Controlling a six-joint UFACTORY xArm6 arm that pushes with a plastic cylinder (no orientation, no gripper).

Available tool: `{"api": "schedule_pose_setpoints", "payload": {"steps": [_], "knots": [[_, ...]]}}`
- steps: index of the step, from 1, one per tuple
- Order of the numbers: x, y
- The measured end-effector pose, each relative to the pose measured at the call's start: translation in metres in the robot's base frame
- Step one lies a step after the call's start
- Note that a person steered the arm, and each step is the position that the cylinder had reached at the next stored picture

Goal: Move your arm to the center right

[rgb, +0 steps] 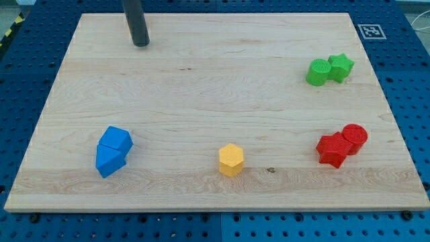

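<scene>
Since nothing lies closer to the view's bottom than the yellow hexagonal block (230,160), start there: it sits at about six o'clock on the wooden board (215,87), with two touching blue blocks (112,150) at eight and a red pair (341,144), also touching, at four. Farther back, a green cylinder (318,72) and green star (340,66) touch at two o'clock. Farthest, my tip (140,44) rests at eleven, well apart from every block; it is a bare rod, with no claw to open or close. Three o'clock, my goal, lies between the green and red pairs, so a sloppy sweep could nudge either.
</scene>
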State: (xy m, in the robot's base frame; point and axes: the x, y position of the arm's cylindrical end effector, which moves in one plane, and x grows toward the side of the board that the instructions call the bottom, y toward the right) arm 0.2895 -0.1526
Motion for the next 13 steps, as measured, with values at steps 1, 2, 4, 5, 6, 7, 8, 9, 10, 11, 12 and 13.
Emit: {"api": "schedule_pose_setpoints", "payload": {"steps": [1, 2, 4, 5, 6, 7, 8, 9, 10, 11, 12, 13], "knots": [[0.011, 0.005], [0.021, 0.011], [0.029, 0.017], [0.029, 0.017], [0.029, 0.026], [0.023, 0.069], [0.023, 0.111], [0.023, 0.151], [0.023, 0.2], [0.003, 0.252], [-0.015, 0.306], [-0.016, 0.372]]}}
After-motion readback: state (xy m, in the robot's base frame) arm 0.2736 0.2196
